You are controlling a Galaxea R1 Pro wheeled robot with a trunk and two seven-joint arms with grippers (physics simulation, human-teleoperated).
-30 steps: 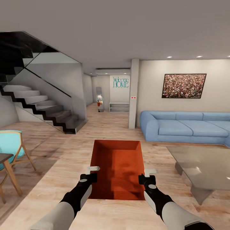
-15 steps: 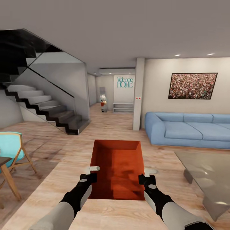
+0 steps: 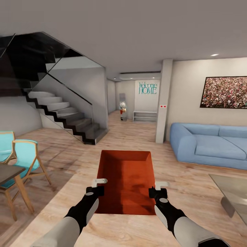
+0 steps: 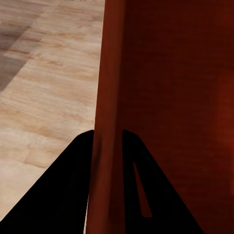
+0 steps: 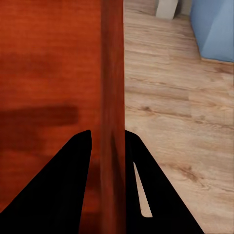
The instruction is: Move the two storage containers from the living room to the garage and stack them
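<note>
One piece of lettering can be read: "Welcome HOME" [image 3: 148, 87], in teal letters on the pale wall panel [image 3: 146, 103] at the far end of the hallway, a little right of centre in the upper half of the head view. "Welcome" stands as the upper line, in thin and slightly blurred letters, and "HOME" below it in larger capitals. No other text, label, brand or number is legible in any view.

Both arms are reaching forward, level and parallel. The left gripper [image 3: 97, 186] and right gripper [image 3: 156, 189] are each pinching a thin wall between closed fingers.
</note>
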